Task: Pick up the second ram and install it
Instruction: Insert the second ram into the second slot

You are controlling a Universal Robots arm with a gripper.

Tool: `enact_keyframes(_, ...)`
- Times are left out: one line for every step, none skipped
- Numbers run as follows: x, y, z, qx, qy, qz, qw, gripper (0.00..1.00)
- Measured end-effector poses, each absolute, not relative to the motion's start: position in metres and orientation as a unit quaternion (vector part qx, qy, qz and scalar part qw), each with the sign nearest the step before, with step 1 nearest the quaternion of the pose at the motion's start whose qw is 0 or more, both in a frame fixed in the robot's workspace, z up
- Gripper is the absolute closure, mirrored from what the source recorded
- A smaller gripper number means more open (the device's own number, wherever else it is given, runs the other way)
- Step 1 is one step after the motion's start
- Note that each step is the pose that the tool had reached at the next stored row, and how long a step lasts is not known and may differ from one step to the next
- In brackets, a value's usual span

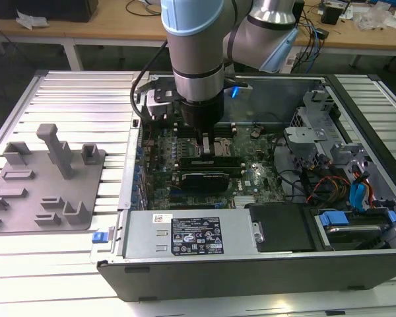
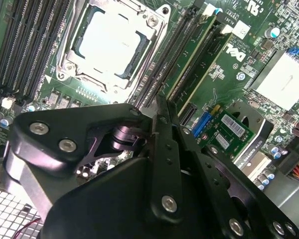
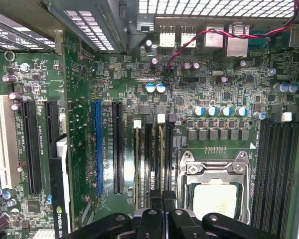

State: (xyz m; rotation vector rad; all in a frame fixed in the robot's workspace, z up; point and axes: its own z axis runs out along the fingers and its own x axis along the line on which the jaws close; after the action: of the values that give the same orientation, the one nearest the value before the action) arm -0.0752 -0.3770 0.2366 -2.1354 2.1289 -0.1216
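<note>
Your black two-finger gripper (image 2: 162, 103) hangs low over the green motherboard (image 2: 239, 64), its tip just beside the square silver processor (image 2: 112, 42). You can see its fingers drawn narrow, pressed together with nothing plainly between them. That tip seems to sit near the middle of the second ram (image 2: 189, 57), the long green circuit-board stick lying in a black slot beside the processor; contact is hard to judge. Another green stick (image 2: 209, 62) lies alongside, farther from the processor.
</note>
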Motion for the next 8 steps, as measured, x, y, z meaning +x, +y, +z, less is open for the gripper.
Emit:
enact_keyframes(-0.0752, -0.3770, 0.2366, -0.706, 0.704, -0.040, 0.062, 0.91)
enact_keyframes(-0.0752, -0.3770, 0.2366, -0.706, 0.705, -0.040, 0.062, 0.91)
enact_keyframes(-0.0752, -0.3770, 0.2366, -0.705, 0.705, -0.040, 0.062, 0.91)
enact_keyframes(-0.0752, -0.3770, 0.2366, -0.705, 0.705, -0.040, 0.062, 0.91)
enact_keyframes(-0.0752, -0.3770, 0.2366, -0.705, 0.706, -0.040, 0.062, 0.91)
enact_keyframes(-0.0752, -0.3769, 0.2366, -0.704, 0.706, -0.040, 0.062, 0.91)
enact_keyframes(-0.0752, -0.3769, 0.2366, -0.704, 0.706, -0.039, 0.063, 0.91)
enact_keyframes(-0.0752, -0.3770, 0.2367, -0.704, 0.706, -0.039, 0.063, 0.91)
